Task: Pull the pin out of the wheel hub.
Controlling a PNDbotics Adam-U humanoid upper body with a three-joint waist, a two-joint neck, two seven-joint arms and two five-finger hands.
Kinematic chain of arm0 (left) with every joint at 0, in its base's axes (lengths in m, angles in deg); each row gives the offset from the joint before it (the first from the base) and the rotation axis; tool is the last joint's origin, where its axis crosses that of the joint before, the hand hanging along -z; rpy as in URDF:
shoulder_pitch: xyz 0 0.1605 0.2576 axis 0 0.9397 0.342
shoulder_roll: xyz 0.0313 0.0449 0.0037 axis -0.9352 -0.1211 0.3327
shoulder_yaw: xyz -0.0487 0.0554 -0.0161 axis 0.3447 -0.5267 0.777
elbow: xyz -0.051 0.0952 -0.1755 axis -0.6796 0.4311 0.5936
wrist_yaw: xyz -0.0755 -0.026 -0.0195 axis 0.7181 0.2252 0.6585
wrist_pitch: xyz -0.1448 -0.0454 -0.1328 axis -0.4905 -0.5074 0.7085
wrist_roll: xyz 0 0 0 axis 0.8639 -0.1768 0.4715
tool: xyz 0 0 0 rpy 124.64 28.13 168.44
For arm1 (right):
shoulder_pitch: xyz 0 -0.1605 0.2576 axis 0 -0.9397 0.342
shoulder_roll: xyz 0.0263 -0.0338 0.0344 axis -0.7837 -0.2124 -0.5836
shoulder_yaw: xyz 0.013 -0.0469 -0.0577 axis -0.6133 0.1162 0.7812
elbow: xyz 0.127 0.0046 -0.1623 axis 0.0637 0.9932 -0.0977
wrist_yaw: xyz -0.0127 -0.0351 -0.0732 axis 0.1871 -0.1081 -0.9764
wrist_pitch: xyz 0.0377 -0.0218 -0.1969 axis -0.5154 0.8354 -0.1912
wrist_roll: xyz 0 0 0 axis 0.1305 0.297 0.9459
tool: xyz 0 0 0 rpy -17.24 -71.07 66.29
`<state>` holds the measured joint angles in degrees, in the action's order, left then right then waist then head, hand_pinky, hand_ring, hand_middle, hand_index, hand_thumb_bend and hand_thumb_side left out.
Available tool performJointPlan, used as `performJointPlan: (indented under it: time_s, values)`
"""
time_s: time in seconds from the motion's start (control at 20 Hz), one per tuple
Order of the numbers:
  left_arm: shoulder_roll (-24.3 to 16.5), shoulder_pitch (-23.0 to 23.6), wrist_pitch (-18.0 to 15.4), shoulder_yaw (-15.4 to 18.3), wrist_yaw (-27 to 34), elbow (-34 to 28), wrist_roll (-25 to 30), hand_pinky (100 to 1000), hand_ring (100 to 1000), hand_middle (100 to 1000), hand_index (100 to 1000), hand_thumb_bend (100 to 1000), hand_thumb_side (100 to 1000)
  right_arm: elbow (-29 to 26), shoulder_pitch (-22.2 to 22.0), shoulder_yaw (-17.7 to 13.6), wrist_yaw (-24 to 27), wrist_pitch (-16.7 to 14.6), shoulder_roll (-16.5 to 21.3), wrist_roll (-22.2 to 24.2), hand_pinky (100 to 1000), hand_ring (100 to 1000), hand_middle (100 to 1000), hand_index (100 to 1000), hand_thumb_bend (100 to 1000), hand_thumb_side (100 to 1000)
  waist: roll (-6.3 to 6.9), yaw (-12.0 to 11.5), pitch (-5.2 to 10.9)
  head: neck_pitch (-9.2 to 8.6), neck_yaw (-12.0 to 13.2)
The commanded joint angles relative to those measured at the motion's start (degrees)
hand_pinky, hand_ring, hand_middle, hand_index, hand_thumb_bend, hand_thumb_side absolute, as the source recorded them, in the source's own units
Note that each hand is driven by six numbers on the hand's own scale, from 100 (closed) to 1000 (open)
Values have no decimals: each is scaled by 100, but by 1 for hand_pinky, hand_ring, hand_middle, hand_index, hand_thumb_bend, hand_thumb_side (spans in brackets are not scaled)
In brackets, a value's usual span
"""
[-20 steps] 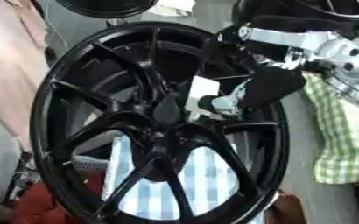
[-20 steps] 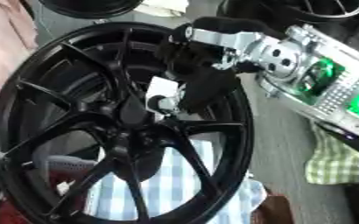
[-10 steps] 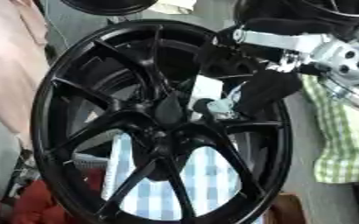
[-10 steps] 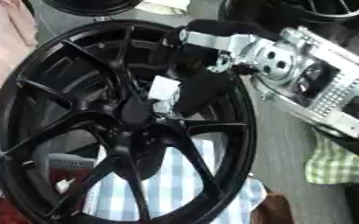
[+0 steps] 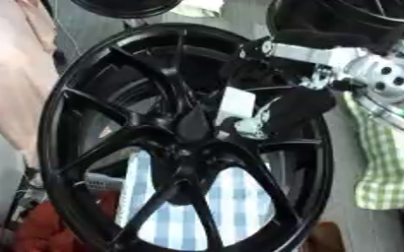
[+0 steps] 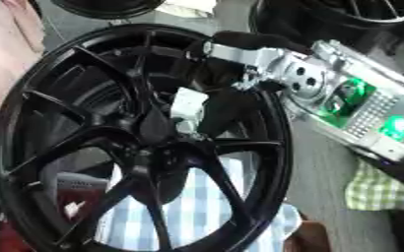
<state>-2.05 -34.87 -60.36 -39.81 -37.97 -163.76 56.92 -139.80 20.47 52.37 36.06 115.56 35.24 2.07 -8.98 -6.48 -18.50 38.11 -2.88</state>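
We are viewing a large black wheel [image 5: 180, 142] that is filling most of both eye views, lying flat, with its spokes converging on the hub [image 5: 191, 129] near the middle of the picture. Our right hand [image 5: 291, 106] is entering from the upper right, across the rim, and its dark fingers [image 6: 225, 109] are reaching down onto the spoke area just beside the hub. The fingers are curling around a small pale piece with a white rectangular tab [image 5: 236, 105]; we are taking this piece to be the pin. The pin is sitting at the hub, just right of the hub's centre, and we cannot tell whether its tip is in or out of its hole. The silver wrist joint [image 5: 382, 74] and the forearm with green lights [image 6: 360, 106] are trailing off toward the right edge.

Through the lower gaps between the spokes, we are seeing a blue-and-white checked cloth [image 5: 231, 209] lying under the wheel. A green-and-white checked cloth [image 5: 387, 162] is lying at the right side, beside the rim. A pinkish fabric [image 5: 12, 93] is occupying the left edge, and a red item [image 5: 54, 231] is showing at the lower left. A second black wheel [image 5: 123, 6] is partly visible at the top edge. Our left hand is appearing in neither view.
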Motion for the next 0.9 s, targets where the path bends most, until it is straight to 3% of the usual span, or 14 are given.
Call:
performJointPlan:
  time_s: [0.05,0.9]
  values:
    - [-88,-42,0,31,-16,-100,26,768,707,613,766,191,653,65,33,-60,-98,38,76,32,843,876,770,832,435,268,43,-12,85,-76,-30]
    - [-68,-62,1,7,-31,-100,76,769,708,615,766,179,664,312,-19,1,-189,-71,34,51,835,866,742,815,441,258,39,-48,-8,-143,-101]
